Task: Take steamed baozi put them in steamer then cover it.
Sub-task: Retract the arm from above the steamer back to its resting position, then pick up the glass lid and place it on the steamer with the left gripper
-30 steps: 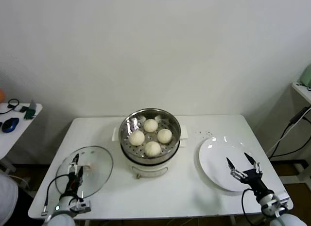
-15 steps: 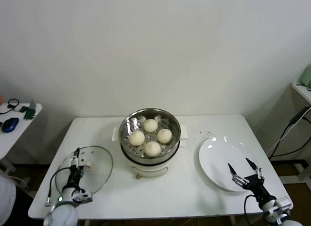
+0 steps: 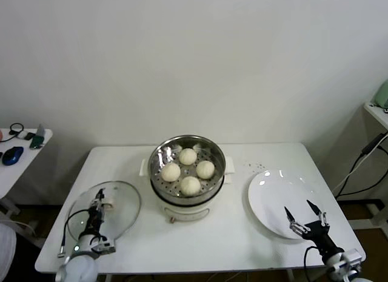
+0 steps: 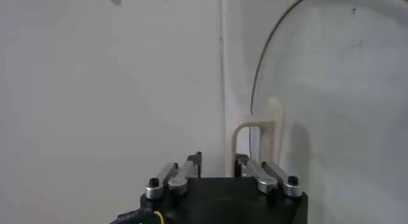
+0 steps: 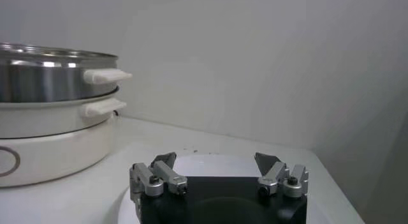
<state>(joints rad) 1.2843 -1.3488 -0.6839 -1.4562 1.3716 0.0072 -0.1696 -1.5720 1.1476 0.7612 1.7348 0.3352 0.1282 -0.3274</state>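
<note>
Several cream-white steamed baozi (image 3: 190,185) lie in the shiny steel steamer (image 3: 156,157) on its white pot base at the table's middle. The steamer (image 5: 44,72) stands uncovered. The round glass lid (image 3: 118,200) lies flat on the table to the steamer's left. My left gripper (image 3: 100,203) is low over the lid, right at its white handle (image 3: 110,204). In the left wrist view the handle (image 4: 258,124) rises just past my left gripper (image 4: 218,158), with the lid's glass (image 4: 331,85) beyond. My right gripper (image 3: 303,212) (image 5: 215,158) hangs open and empty over the near edge of the plate.
A flat white plate (image 3: 273,197) lies bare to the right of the steamer. A small side table with a blue mouse (image 3: 13,155) stands off to the left. Cables (image 3: 364,161) hang beyond the table's right edge. A white wall runs close behind the table.
My left gripper has slid forward across the lid to its handle and has narrowed. My right gripper has drawn back toward the table's near edge, still open.
</note>
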